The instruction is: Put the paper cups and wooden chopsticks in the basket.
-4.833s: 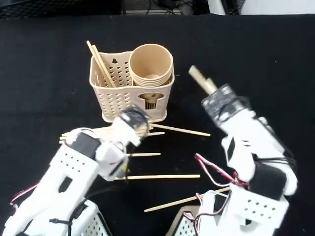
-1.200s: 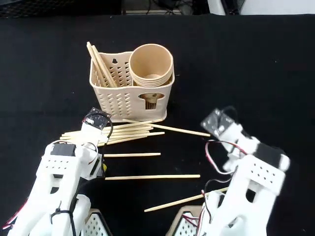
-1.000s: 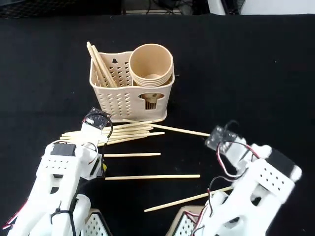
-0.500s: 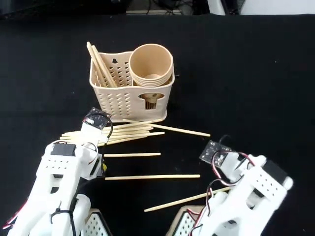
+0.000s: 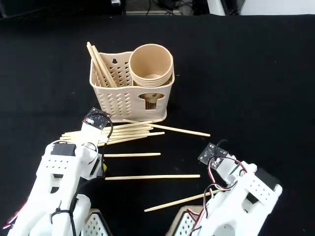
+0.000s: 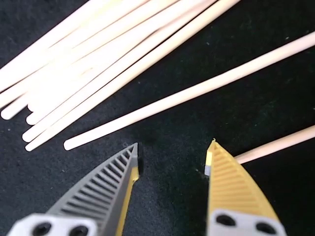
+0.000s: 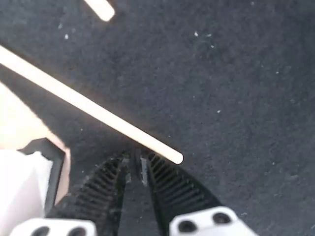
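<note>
A beige perforated basket (image 5: 123, 98) stands at the back, holding stacked paper cups (image 5: 151, 64) and some wooden chopsticks (image 5: 101, 63). A loose chopstick bundle (image 5: 115, 133) lies in front of it, with single sticks (image 5: 132, 155) (image 5: 152, 177) nearer. My left gripper (image 6: 173, 150) is open just above the cloth. One chopstick (image 6: 197, 88) lies past its tips, and the bundle (image 6: 98, 59) lies beyond that. My right gripper (image 7: 134, 167) is shut and holds nothing. The blunt end of a chopstick (image 7: 88, 105) lies right at its tips. That same chopstick (image 5: 182, 200) lies at the front.
A long chopstick (image 5: 170, 129) slants off the basket's front corner. Both arm bases (image 5: 187, 223) crowd the front edge. The black cloth (image 5: 256, 83) at the right and back is bare. Another stick end (image 7: 101, 7) lies farther out from the right gripper.
The right arm has drawn back from beside the basket toward the front edge and come down by the front chopstick's end. The left arm pulled back from the basket earlier and has since kept still.
</note>
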`<state>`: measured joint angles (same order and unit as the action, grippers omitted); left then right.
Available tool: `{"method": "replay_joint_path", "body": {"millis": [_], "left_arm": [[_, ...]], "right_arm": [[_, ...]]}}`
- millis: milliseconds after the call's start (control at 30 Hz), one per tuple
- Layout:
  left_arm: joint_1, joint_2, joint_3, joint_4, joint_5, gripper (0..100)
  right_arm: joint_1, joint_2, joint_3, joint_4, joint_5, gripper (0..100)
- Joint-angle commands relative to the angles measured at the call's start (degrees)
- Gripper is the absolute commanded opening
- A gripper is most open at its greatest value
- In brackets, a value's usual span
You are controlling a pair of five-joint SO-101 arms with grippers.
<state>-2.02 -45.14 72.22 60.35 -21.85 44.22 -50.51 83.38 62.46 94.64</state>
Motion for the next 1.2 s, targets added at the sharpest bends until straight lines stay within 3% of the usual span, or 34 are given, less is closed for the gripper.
{"method": "replay_joint_path", "body": {"millis": [0,200,467,633,1033,1167], "left_arm": [[-0.1,-1.1,-0.5,-0.7,0.4,23],[-0.1,-1.1,-0.4,-0.7,0.4,23],[-0.1,-1.1,-0.3,-0.5,0.4,23],[-0.1,-1.1,-0.4,-0.6,0.4,23],[-0.1,-1.1,-0.6,-0.5,0.4,23],[-0.1,-1.1,-0.6,-0.4,0.4,23]], "right_arm": [[-4.6,1.5,0.8,-3.1,-6.3,1.3],[-16.5,1.5,-3.6,3.9,-15.1,1.3],[-34.6,1.5,-4.3,4.1,-29.8,1.3],[-42.4,1.2,-4.6,4.0,-34.7,1.3],[-60.6,1.5,-7.2,-7.1,-54.7,1.4],[-63.6,1.5,-7.2,-12.0,-60.7,1.4]]}}
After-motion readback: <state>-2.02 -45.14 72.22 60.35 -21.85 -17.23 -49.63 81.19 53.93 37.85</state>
